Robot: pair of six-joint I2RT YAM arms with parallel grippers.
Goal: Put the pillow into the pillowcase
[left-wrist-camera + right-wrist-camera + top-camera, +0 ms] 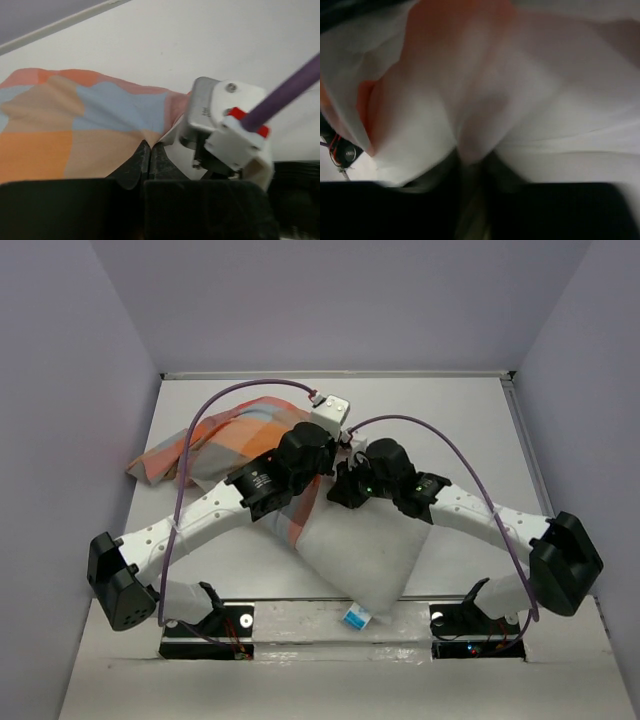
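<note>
Me: Where the two wrists meet over the middle of the table (480,430), room is tight. The left claw (150,150) and the right claw (472,172) sit just beside each other. The pillowcase (225,440) is heaped to the left of the left claw, with its outer edge near the left wall (70,440).

Colleague: And the pillow?

Me: The pillow (365,545) lies slantwise on the near side of both claws. Its far end runs under the wrists, and its tag (355,617) corner is at the near table edge, between the arm bases. White table surface shows to the right of the right claw and beyond both claws, up to the raised rim (400,374).

Colleague: Claw states?

Me: In the left wrist view the fingers are pressed together with checked cloth pinched at their tips. A white camera housing (227,130) on a purple cable (290,95) sits just right of those tips. The overhead view hides that pinch under the wrist. In the right wrist view, blurred pale cloth with an orange tint fills the frame and puckers toward the dark fingers. That claw is still closing, and I cannot tell which cloth it meets.
</note>
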